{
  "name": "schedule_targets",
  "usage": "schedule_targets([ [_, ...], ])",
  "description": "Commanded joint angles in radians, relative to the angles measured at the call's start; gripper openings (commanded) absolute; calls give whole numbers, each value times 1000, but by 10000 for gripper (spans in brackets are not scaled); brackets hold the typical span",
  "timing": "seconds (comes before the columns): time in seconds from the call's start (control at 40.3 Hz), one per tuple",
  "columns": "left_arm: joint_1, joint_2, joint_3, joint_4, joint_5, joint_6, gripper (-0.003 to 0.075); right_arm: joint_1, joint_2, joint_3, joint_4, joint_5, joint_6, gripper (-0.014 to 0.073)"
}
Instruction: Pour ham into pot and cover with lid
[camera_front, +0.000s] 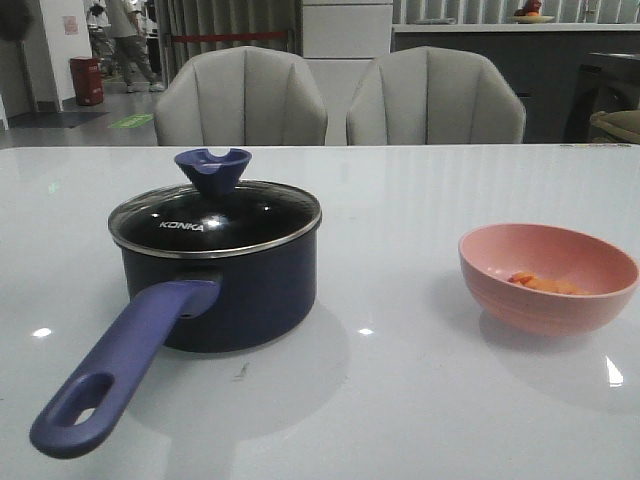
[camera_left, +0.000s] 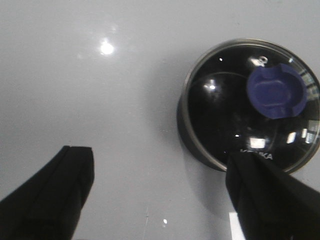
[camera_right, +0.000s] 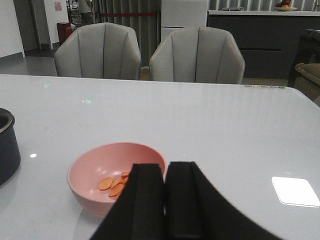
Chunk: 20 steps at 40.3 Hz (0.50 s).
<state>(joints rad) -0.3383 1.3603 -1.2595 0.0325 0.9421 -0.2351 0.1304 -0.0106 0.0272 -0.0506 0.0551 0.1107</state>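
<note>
The pot (camera_front: 235, 285) stands on the white table (camera_front: 400, 400) toward its left side, about midway between the near and far edges. Its long handle (camera_front: 120, 370) runs out toward the near left corner, the hole at its end close to the near edge. The lid (camera_front: 215, 220) sits on the pot's rim, covering it, with its blue knob (camera_front: 212, 170) upright on top and the white lettering facing the near edge.

The pink bowl (camera_front: 548, 278) rests toward the right edge of the table, well apart from the pot. The ham (camera_front: 545, 284) lies inside it as a small heap of orange slices on the bowl's bottom.

The left gripper (camera_left: 160, 200) hangs above the table with its jaws wide apart and nothing between them; in the left wrist view the lidded pot lies just beyond one finger (camera_left: 270, 200), whose tip overlaps the lid's rim in the picture.

The right gripper (camera_right: 165, 200) has its jaws pressed together with nothing in them. It sits low on the near side of the bowl, its fingers (camera_right: 140, 205) covering part of the bowl's near rim in the right wrist view.

Two grey chairs (camera_front: 240, 100) stand behind the far edge.
</note>
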Motion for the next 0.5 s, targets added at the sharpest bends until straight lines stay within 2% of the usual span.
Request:
schedule_targets([
  [0.0,-74,69,-114,63,24,-109,583,-4,-18,-5,-7,-78,0,145],
  [0.224,-188,275,-323,75,100,-184,582,-4,-19,-5,-7,-78,0,145],
  [0.472,-216,449,-540,66,249,-207,582,-4,-19,-5,-7,-78,0,145],
])
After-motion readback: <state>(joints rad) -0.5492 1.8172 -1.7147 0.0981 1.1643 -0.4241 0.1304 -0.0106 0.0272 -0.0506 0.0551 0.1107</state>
